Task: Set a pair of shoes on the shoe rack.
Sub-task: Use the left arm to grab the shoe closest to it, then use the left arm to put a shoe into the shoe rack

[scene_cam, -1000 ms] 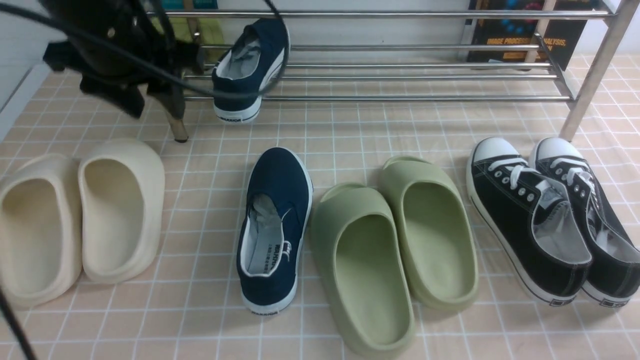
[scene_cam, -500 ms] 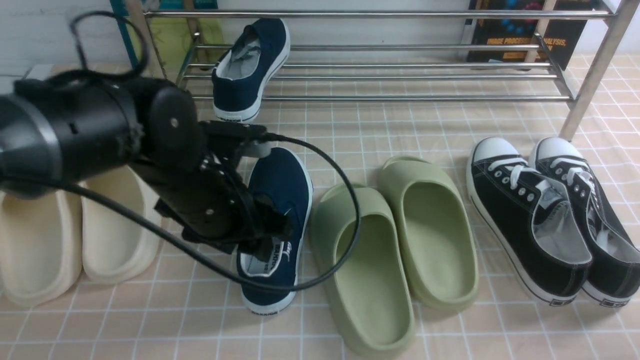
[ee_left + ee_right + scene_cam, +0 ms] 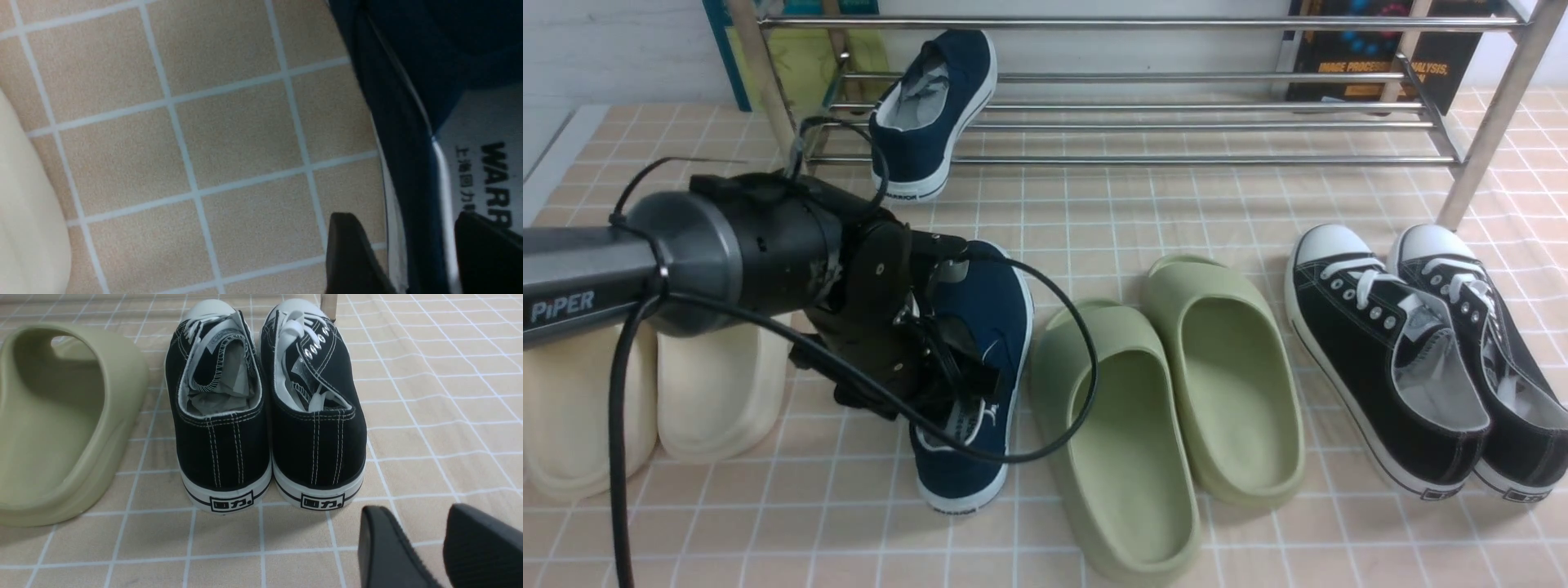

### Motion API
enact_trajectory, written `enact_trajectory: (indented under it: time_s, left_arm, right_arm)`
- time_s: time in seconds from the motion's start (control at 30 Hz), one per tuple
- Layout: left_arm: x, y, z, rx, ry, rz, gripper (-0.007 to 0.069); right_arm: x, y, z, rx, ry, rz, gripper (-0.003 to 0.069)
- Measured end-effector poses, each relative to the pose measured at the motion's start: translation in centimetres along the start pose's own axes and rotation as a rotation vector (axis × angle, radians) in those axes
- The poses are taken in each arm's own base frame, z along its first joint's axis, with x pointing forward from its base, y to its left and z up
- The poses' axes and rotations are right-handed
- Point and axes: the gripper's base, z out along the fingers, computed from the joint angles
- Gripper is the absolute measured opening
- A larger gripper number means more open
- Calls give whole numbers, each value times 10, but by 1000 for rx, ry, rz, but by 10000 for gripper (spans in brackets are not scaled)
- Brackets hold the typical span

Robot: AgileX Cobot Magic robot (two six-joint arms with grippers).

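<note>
Navy slip-on no. 1 (image 3: 988, 302): canvas, on tiled worktop (image 3: 1176, 212) btwn cream slides (image 3: 711, 392) & green slides (image 3: 1225, 367). Navy slip-on no. 2 (image 3: 931, 98): on shoe rack (image 3: 1176, 126), tilted, heel over front bar. Handling (est.): light; soft upper, stiffer rubber sole; paper stuffing holds shape. Best hold: collar side wall nr heel. Left tool (image 3: 404, 245): jaws apart, straddling that wall, not yet pinching. Right tool (image 3: 425, 547): part-open, empty, nr black sneakers (image 3: 220, 416).

PiPER on left arm (image 3: 645, 269), WARR on shoe insole (image 3: 482, 134)
</note>
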Motion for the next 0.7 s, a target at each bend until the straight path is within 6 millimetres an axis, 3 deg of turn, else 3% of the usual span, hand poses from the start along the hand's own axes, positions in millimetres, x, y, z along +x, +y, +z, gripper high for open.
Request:
enact_trajectory:
  time_s: [0.37,0.53,0.7]
  left_arm:
    - [-2,0,0,-1,6,-5,55]
    - [-22,1,-39,-7,-30,11,29]
    - [-55,18,-77,28,-147,-68,29]
  right_arm:
    - [0,0,0,0,0,-1,237]
    - [0,0,0,0,0,-1,237]
    - [0,0,0,0,0,0,237]
